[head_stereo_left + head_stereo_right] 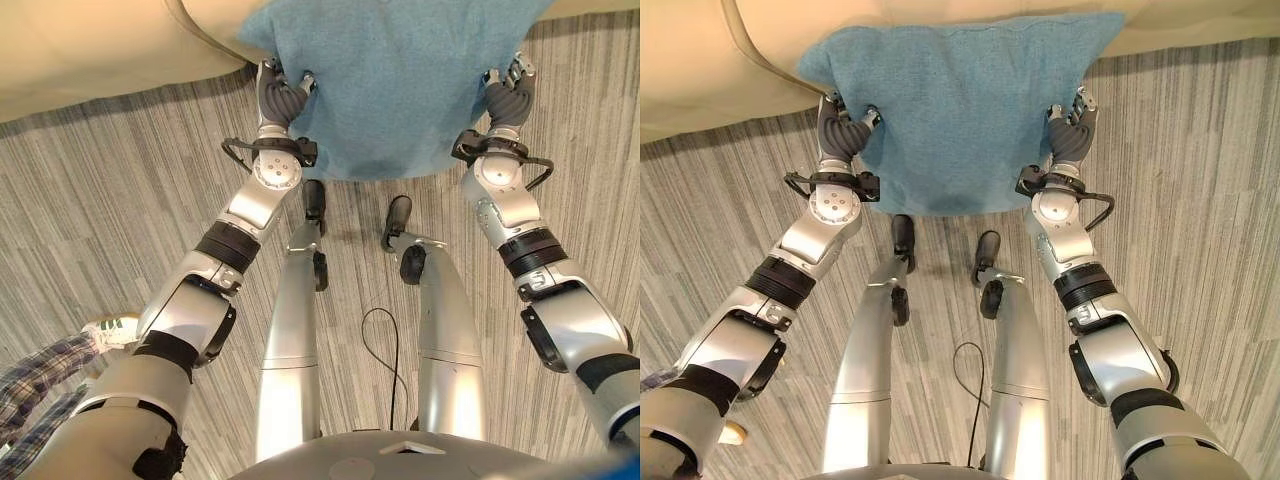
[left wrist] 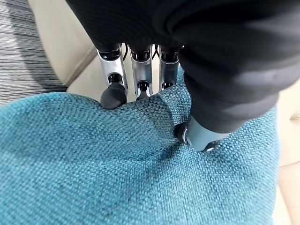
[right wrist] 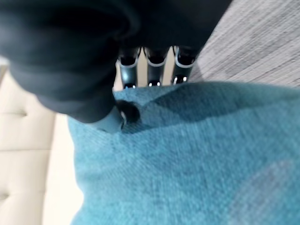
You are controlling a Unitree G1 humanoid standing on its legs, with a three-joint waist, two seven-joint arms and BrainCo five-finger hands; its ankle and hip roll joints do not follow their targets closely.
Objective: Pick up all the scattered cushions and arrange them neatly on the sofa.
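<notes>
A teal woven cushion (image 1: 960,100) hangs between my two hands, held over the front edge of the cream sofa (image 1: 710,70). My left hand (image 1: 843,128) grips its left edge, with fingers (image 2: 114,91) behind the fabric and the thumb pressing into the front. My right hand (image 1: 1072,130) pinches the cushion's right edge (image 3: 187,154) the same way, fingers (image 3: 150,70) curled over the rim and thumb on the near face. The cushion's far part lies over the sofa seat.
Grey striped carpet (image 1: 1200,180) covers the floor on both sides. A person's plaid trouser legs and a white shoe (image 1: 110,330) show at my lower left.
</notes>
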